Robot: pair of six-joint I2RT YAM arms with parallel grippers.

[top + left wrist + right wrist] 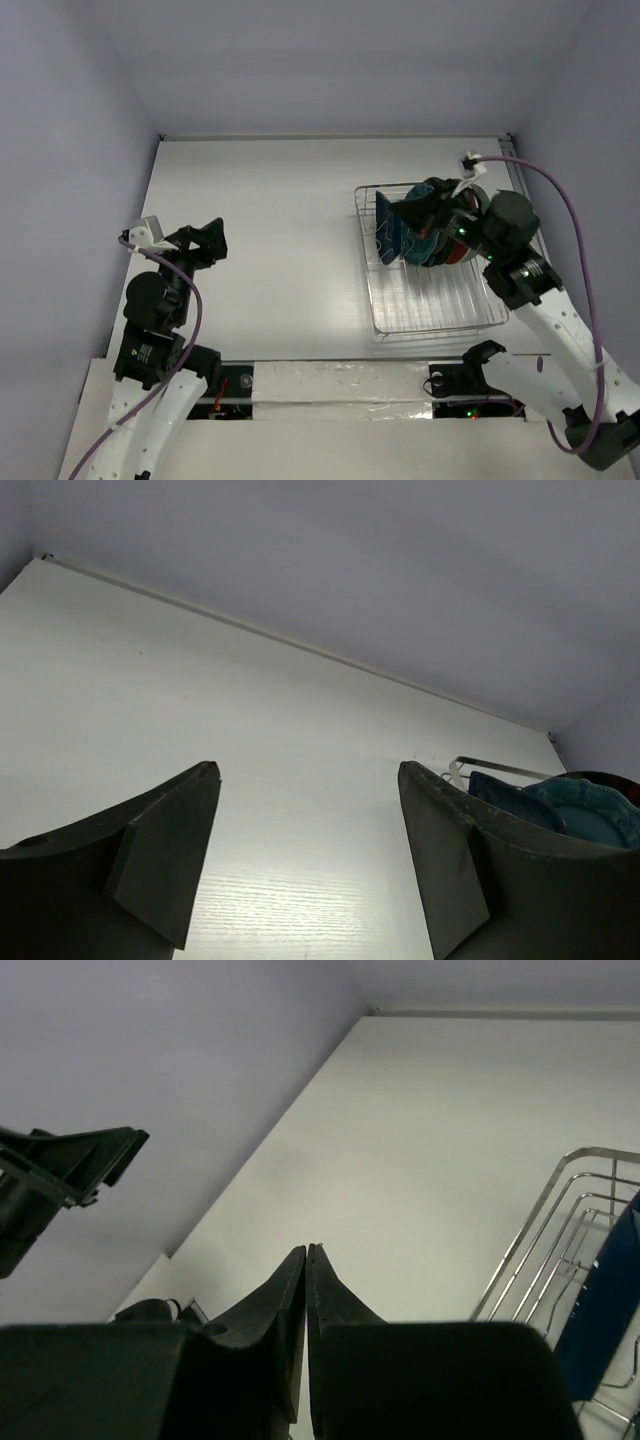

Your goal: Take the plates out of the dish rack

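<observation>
Top external: rectangular silver wire dish rack [432, 302]

Two dark fingers [150, 860] of left gripper [307, 770], spread wide over white desk [200, 680]; teal and blue plates [585, 812] at three o'clock.

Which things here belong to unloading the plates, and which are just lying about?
Job: plates; dish rack holding them; left gripper, open; right gripper, shut, near the plates.
Not the job: table; back wall.
</observation>
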